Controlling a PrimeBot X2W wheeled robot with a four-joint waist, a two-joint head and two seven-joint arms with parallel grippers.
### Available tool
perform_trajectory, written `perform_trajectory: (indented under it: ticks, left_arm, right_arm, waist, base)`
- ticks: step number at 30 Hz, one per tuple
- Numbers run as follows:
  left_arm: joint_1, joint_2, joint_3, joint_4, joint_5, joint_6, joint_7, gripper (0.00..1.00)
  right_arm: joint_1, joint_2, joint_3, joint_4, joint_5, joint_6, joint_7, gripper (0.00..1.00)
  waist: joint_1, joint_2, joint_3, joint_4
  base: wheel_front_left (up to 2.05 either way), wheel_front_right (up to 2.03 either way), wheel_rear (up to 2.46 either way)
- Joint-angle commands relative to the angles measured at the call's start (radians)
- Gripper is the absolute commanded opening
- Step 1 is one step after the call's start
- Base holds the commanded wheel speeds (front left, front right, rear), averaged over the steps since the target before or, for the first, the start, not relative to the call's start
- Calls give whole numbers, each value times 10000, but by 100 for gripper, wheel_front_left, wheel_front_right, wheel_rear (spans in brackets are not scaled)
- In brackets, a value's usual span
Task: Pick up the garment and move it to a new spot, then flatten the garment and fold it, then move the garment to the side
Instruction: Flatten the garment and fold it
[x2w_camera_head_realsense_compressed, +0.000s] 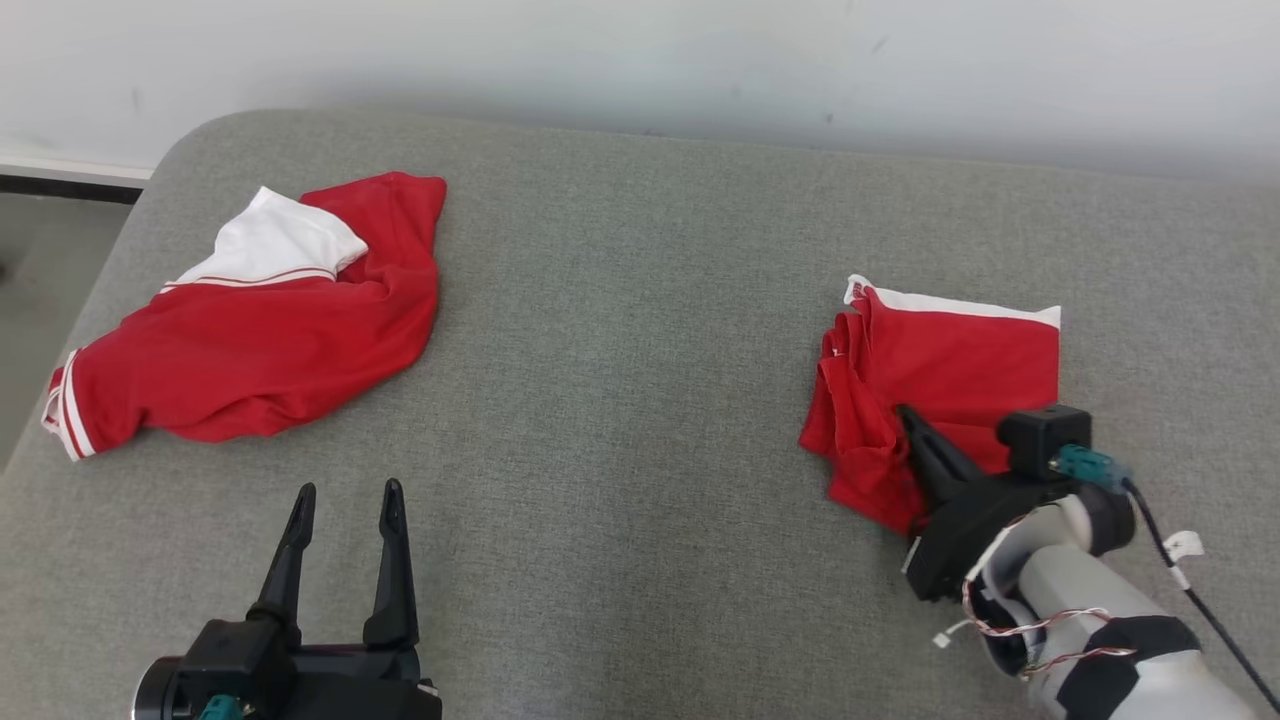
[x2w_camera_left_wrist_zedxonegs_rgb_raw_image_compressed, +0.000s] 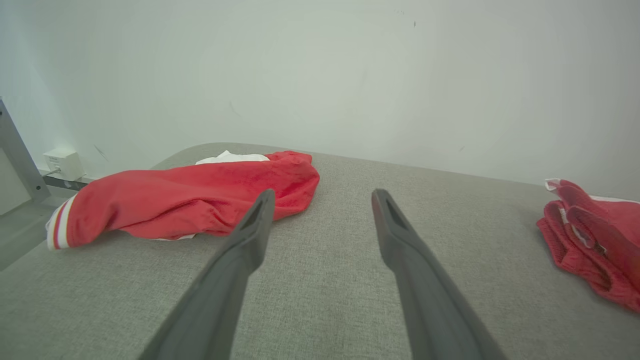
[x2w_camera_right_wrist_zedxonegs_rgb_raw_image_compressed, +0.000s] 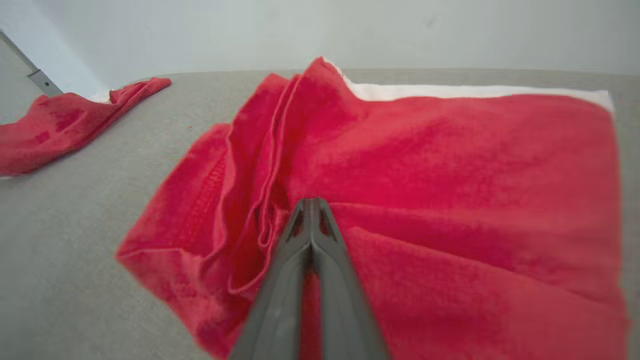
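Note:
The folded red garment (x2w_camera_head_realsense_compressed: 950, 365) with a white edge lies at the right of the grey padded surface (x2w_camera_head_realsense_compressed: 640, 330). My right gripper (x2w_camera_head_realsense_compressed: 905, 412) rests on its near left part, where the cloth is bunched into ridges. In the right wrist view the right gripper (x2w_camera_right_wrist_zedxonegs_rgb_raw_image_compressed: 311, 202) has its fingers pressed together on the garment (x2w_camera_right_wrist_zedxonegs_rgb_raw_image_compressed: 450, 165), with red cloth showing between them. My left gripper (x2w_camera_head_realsense_compressed: 347, 490) stands open at the lower left over bare surface, holding nothing. From the left wrist, the left gripper (x2w_camera_left_wrist_zedxonegs_rgb_raw_image_compressed: 324, 194) points between both cloths, with the garment (x2w_camera_left_wrist_zedxonegs_rgb_raw_image_compressed: 595, 240) at the right edge.
A second red and white garment (x2w_camera_head_realsense_compressed: 260, 340) lies crumpled at the far left, near the surface's rounded left edge (x2w_camera_head_realsense_compressed: 60, 330); it is also in the left wrist view (x2w_camera_left_wrist_zedxonegs_rgb_raw_image_compressed: 190, 197). A pale wall (x2w_camera_head_realsense_compressed: 640, 60) runs behind. Bare grey surface spans the middle.

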Motion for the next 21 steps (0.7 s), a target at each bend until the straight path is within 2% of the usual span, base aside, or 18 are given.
perform_trajectory:
  ticks: [1,4,10,21]
  left_arm:
    - [-66,-3,20,-3,9,-7,-33,100]
    - [-61,-3,13,-15,-21,2,-33,100]
    - [-47,-3,15,-103,-36,89,-33,100]
    - [105,-3,314,-110,221,19,-33,100]
  right_arm:
    - [156,107,73,-114,73,-24,-41,0]
    - [378,379,315,-631,-11,-24,-42,0]
    - [719,801,40,-1504,-212,-24,-46,0]
    - [1730,506,-2185,-4015,-1066,-24,-30,0]
  waist:
    - [-1,-1,-16,38]
    - [-1,-1,-36,93]
    - [-1,-1,10,18]
    - [-1,-1,-305,-861]
  base:
    - [0,0,0]
    - [0,0,0]
    - [0,0,0]
    - [0,0,0]
